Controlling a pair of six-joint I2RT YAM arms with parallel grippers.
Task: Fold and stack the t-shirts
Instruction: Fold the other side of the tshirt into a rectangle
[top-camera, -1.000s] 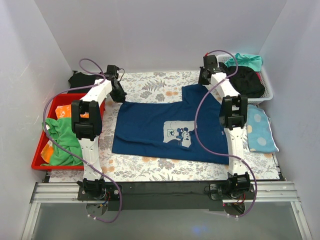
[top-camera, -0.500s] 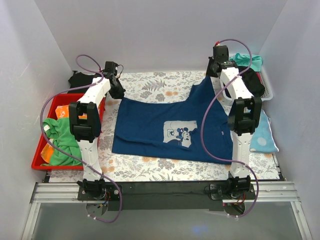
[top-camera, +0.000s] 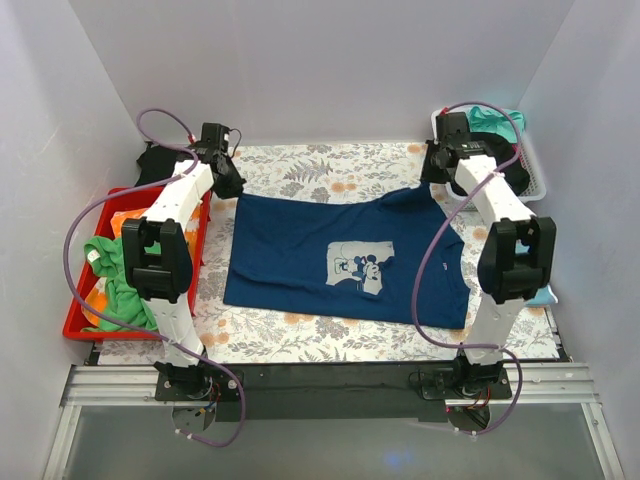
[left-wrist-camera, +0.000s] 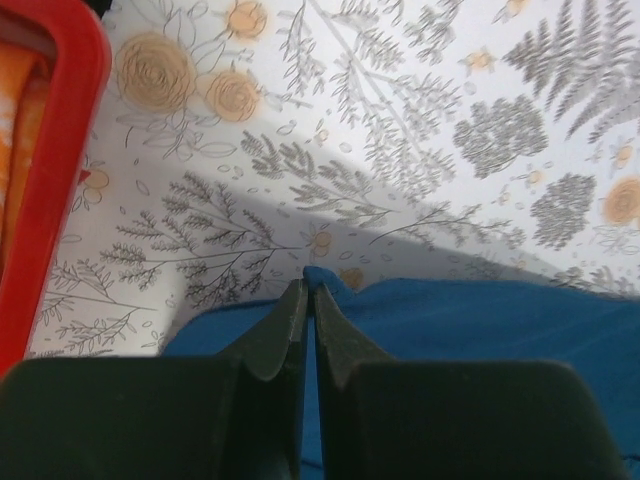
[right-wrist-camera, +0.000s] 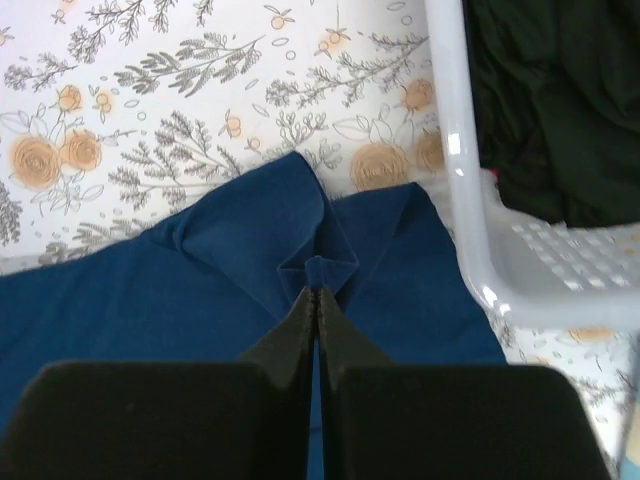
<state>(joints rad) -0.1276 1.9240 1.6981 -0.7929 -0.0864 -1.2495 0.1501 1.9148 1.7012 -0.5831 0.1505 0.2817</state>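
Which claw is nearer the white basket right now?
Right. The right claw, pinching the navy t-shirt, is just beside the white basket; the left claw grips the shirt's opposite corner, near the red tray.

Bright, even light fills the white-walled top view, with soft, faint shadows. On the left wrist camera, a broad grey shadow lies across the floral cloth just beyond the shirt, and the near fingers are dark and out of focus. On the right wrist camera, glare spots sit on the white basket rim, and the black cloth inside swallows all detail.
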